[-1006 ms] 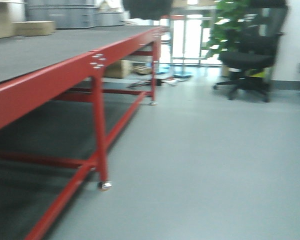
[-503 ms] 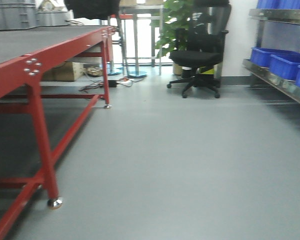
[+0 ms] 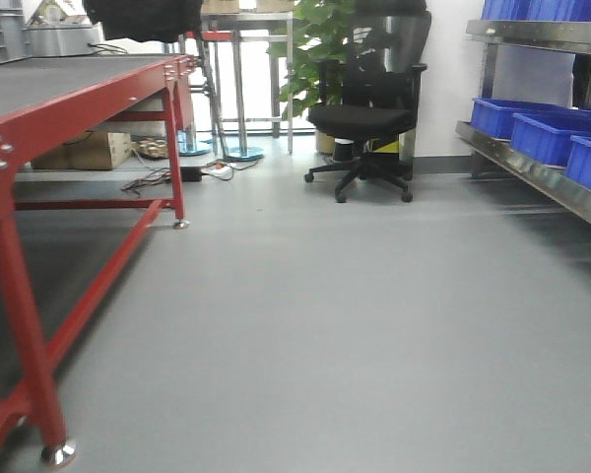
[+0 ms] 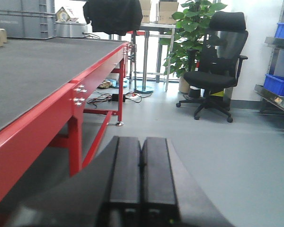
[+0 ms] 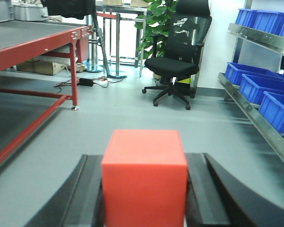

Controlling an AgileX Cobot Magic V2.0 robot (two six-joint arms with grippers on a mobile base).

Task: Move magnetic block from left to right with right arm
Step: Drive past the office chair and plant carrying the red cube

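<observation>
Magnetic block sat clamped in the right gripper, best carried rightward firm and level; left gripper closed, empty

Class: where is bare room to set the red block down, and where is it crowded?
Bare: red table's dark top, up to the grey crates; floor between table and blue bins. Crowded: cables and office chair beyond.
</observation>
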